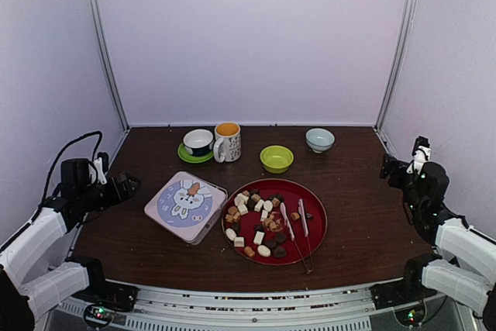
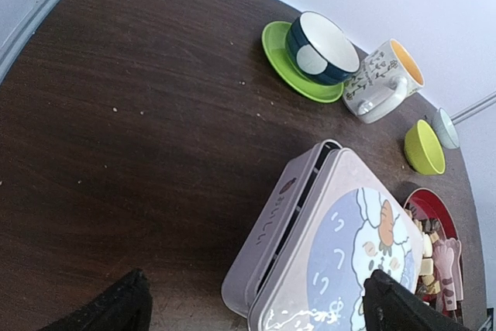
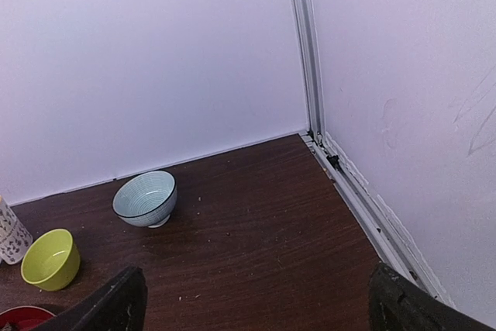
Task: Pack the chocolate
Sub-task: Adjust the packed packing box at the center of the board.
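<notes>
Tin (image 1: 186, 207) beside red plate (image 1: 319, 222); mug (image 1: 228, 143) behind tin.

cropped: tin (image 2: 333, 269) (bottom edge) | cropped: mug (image 3: 9, 236) (left edge) | partly hidden: chocolate (image 2: 425, 266) behind tin

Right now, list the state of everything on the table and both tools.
Pale square rabbit tin: lid on, slightly askew.
Small chocolate pieces: loose on round red plate.
Pink tongs: lying on the plate.
Dark blue cup: upright on green saucer.
White mug: upright.
Lime green bowl: upright, empty.
Left tool: open, empty.
Right tool: open, empty.
</notes>
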Robot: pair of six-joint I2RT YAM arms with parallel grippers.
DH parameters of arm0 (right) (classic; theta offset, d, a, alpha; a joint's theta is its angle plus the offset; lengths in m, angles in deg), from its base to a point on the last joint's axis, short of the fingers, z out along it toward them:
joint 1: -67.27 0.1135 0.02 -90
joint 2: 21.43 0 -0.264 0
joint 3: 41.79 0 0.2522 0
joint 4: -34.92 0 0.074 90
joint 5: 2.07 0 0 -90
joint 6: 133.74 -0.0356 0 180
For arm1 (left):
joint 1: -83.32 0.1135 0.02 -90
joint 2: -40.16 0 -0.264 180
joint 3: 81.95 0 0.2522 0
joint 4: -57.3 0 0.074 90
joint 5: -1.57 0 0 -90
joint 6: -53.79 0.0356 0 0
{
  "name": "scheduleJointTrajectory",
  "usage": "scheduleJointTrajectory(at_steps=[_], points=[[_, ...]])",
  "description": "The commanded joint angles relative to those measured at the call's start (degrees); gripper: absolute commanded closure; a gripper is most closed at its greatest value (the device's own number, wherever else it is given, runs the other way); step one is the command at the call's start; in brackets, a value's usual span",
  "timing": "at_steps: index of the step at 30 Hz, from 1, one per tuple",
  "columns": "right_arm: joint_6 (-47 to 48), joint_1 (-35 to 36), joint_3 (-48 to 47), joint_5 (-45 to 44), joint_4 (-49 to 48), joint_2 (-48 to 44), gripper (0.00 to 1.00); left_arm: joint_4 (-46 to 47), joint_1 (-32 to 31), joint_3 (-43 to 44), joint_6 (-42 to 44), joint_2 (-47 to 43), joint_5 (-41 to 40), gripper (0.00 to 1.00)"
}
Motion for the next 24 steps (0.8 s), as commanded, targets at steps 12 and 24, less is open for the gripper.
scheduleJointTrajectory(at_steps=[12,24], points=[[-8.77,-0.27,-5.23,-2.53,11.45,-0.75,0.00,6.10,-0.73,2.27,-2.23,4.93,17.34,0.02],[-14.80,7.32,-15.84,12.49,29.72,9.40,0.00,8.26,-7.58,3.11,-1.36,11.07,17.74,0.02]])
